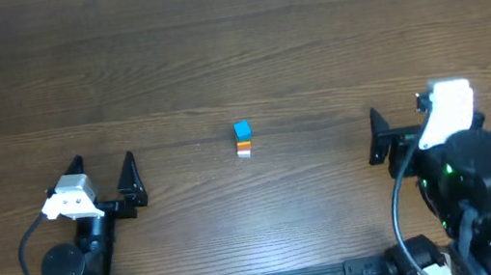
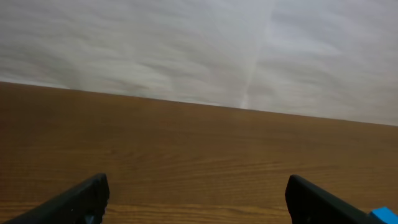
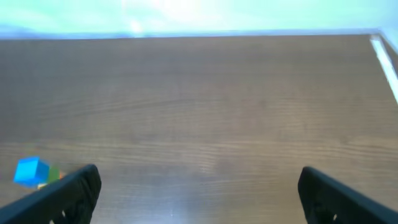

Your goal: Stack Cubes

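The cubes [image 1: 243,142] are stacked on the table [image 1: 230,32] between the arms — blue cube [image 1: 242,130] on top, orange and white beneath. The left gripper [image 1: 102,158] and right gripper [image 3: 198,171] are held wide open, empty, well apart from them. The narrow pile could be toppled if brushed by a finger.

The table [image 1: 231,42] is brown wood, with fine darker grain lines that run from left to right. In its middle stand a bright blue cube [image 1: 242,130], under it an orange cube [image 1: 244,145], and lowest a white cube [image 1: 244,153]. The left gripper [image 1: 103,161] is black with a white block [image 1: 70,195] behind it; the right gripper [image 3: 199,171] is black too, with a white cover [image 1: 446,107] behind. The far wall [image 2: 186,50] is pale grey-white.
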{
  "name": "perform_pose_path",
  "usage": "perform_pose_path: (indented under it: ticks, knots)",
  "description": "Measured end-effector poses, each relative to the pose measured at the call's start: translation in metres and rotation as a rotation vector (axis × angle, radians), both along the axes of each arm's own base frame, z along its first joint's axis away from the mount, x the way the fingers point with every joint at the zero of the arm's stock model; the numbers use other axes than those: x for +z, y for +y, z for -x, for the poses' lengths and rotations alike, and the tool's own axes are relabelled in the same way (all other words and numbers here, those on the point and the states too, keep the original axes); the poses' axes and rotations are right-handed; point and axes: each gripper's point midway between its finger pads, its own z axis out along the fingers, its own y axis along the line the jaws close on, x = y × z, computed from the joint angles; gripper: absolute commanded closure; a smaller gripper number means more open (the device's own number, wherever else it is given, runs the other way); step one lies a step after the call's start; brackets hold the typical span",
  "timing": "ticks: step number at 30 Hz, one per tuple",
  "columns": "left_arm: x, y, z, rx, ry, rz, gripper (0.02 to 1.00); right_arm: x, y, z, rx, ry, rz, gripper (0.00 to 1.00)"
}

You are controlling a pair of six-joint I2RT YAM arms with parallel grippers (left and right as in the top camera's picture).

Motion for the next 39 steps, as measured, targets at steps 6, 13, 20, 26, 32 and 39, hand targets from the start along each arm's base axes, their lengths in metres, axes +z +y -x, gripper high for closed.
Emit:
perform_pose_path:
  ticks: [6,13,20,26,32,39]
  knots:
    - [0.000,0.000,0.000,0.000,0.000,0.000,0.104,-0.022,0.002,-0.002,0.040,-0.170,-0.010,0.007]
    - [0.000,0.000,0.000,0.000,0.000,0.000,0.104,-0.048,0.004,0.001,0.071,-0.261,-0.018,0.007]
    - [0.000,0.000,0.000,0.000,0.000,0.000,0.104,-0.056,0.003,0.006,0.087,-0.368,-0.025,0.007]
    - [0.000,0.000,0.000,0.000,0.000,0.000,0.104,-0.080,0.001,-0.001,0.081,-0.339,-0.017,0.007]
    - [0.000,0.000,0.000,0.000,0.000,0.000,0.104,-0.104,0.000,-0.010,0.086,-0.320,0.020,0.007]
    - [0.000,0.000,0.000,0.000,0.000,0.000,0.104,-0.123,0.000,-0.019,0.088,-0.339,0.035,0.009]
